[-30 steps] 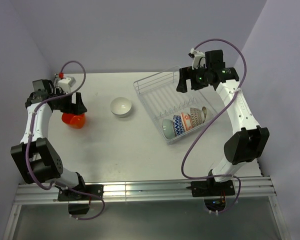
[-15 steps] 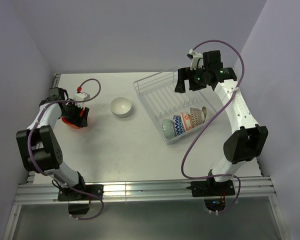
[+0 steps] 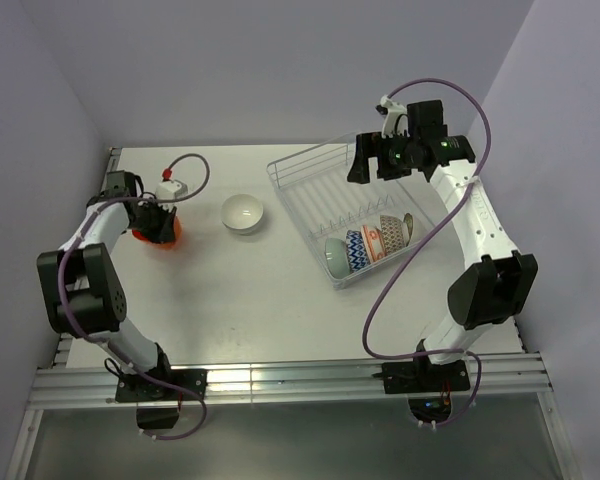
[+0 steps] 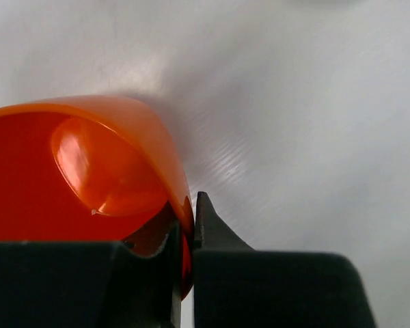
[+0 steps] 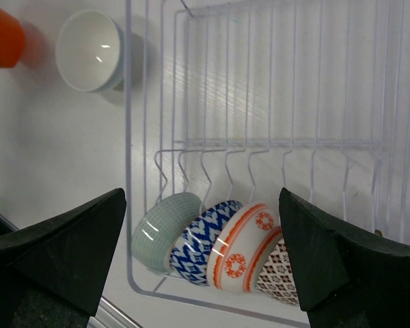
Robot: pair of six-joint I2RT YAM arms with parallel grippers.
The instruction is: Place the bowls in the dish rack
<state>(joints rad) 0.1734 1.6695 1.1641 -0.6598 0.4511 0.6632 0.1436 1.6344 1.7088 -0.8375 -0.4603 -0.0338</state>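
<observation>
An orange-red bowl (image 3: 167, 231) sits at the table's left, tipped up in the left wrist view (image 4: 75, 171). My left gripper (image 3: 158, 220) (image 4: 193, 220) is shut on its rim, one finger inside and one outside. A white bowl (image 3: 243, 213) (image 5: 89, 49) stands upright, alone, left of the dish rack (image 3: 305, 178) (image 5: 129, 137). Several bowls lean in a row at the rack's near end: teal (image 5: 162, 232), blue-patterned (image 5: 205, 240), orange-white (image 5: 249, 246) and a red-patterned one (image 5: 277, 273). My right gripper (image 3: 368, 163) (image 5: 202, 195) hangs open above the rack, holding nothing.
The rack's far half shows bare rows of prongs (image 5: 273, 82). Purple walls close in the table at the back and both sides. Open tabletop (image 3: 240, 300) lies between the two arms. The left arm's cable (image 3: 185, 170) loops above the orange bowl.
My left gripper came down onto the orange-red bowl and shut on its rim. The right arm shifted only slightly above the rack.
</observation>
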